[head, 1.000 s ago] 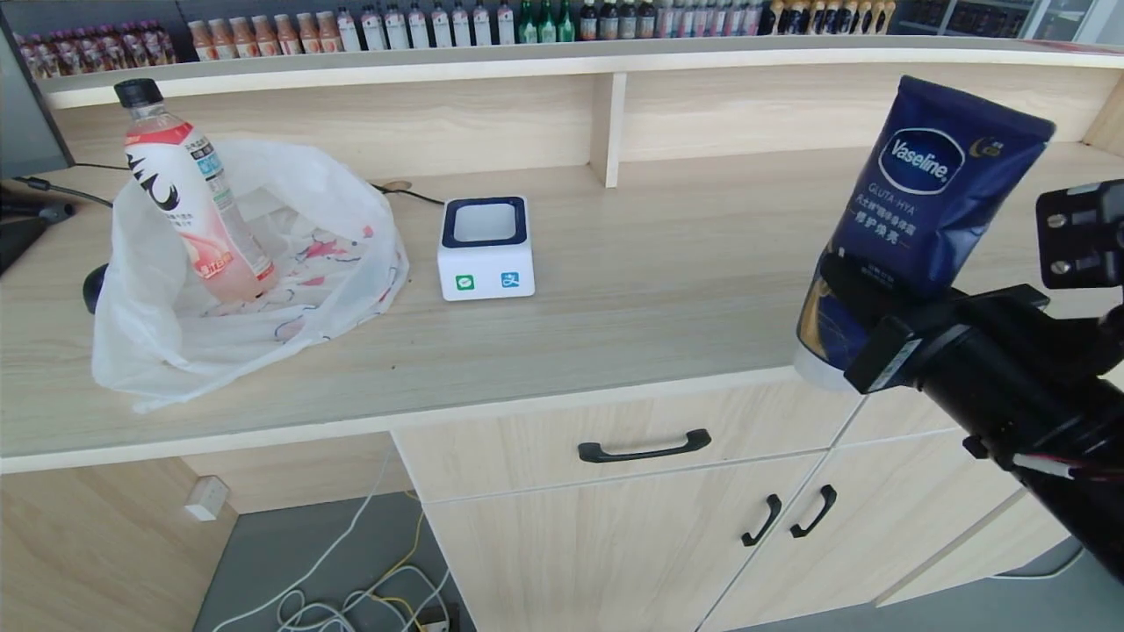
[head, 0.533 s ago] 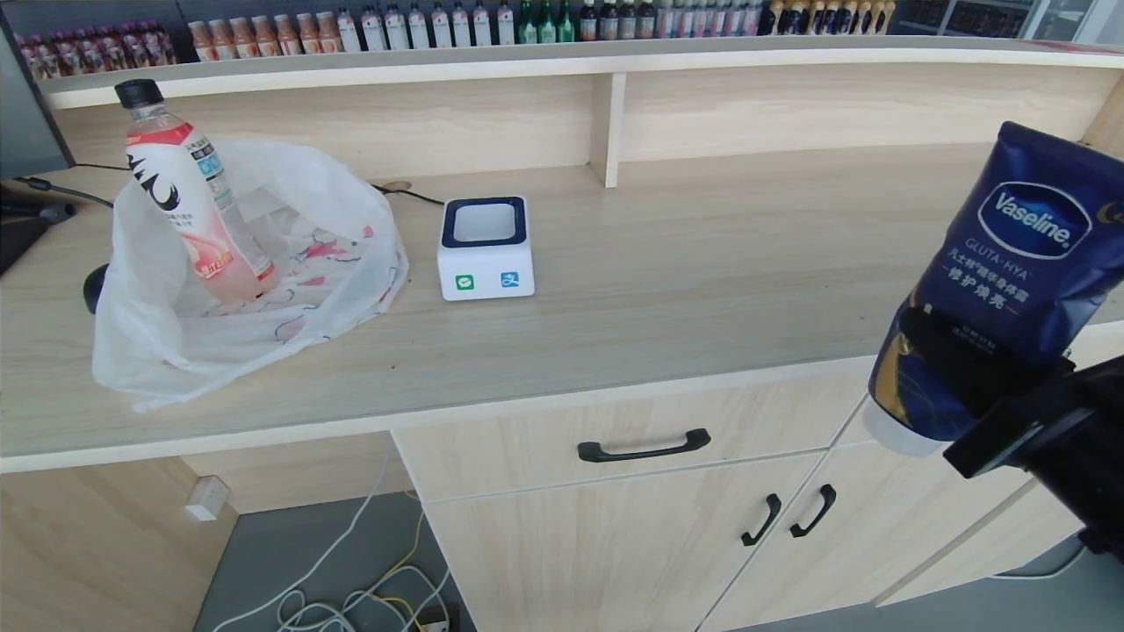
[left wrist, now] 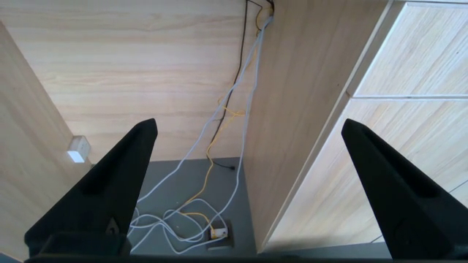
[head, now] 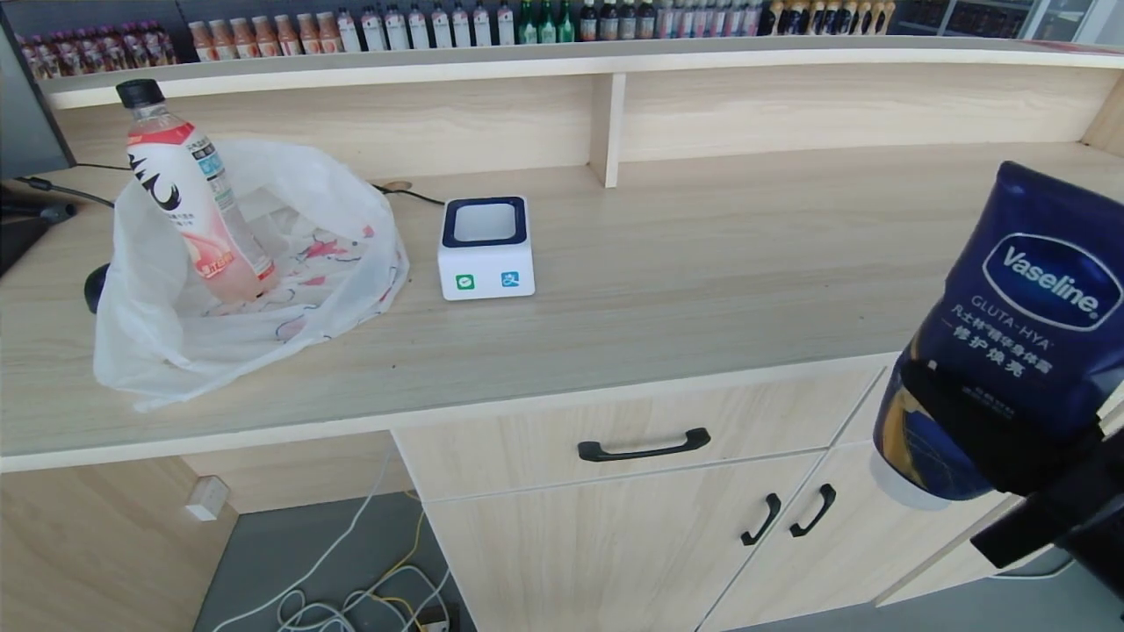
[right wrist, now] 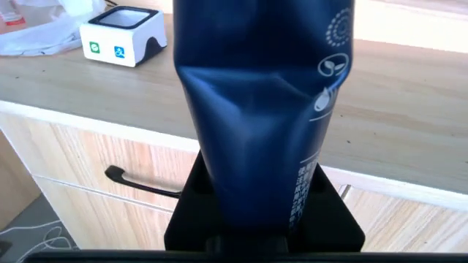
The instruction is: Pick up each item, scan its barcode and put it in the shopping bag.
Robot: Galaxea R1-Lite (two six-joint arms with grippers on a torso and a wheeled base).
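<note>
Our right claw (head: 983, 421) is clamped round the lower half of the blue lotion tube (head: 1027, 298). The tube stands cap down, well to the right of the scanner (head: 486, 248) and nearer us than it, past the table (head: 659, 290) edge. Just left of the scanner lies the shopping bag (head: 149, 338), a pink bottle (head: 198, 202) leaning inside. Our left claw (left wrist: 248, 128) gapes wide and empty, well below the scanner.
</note>
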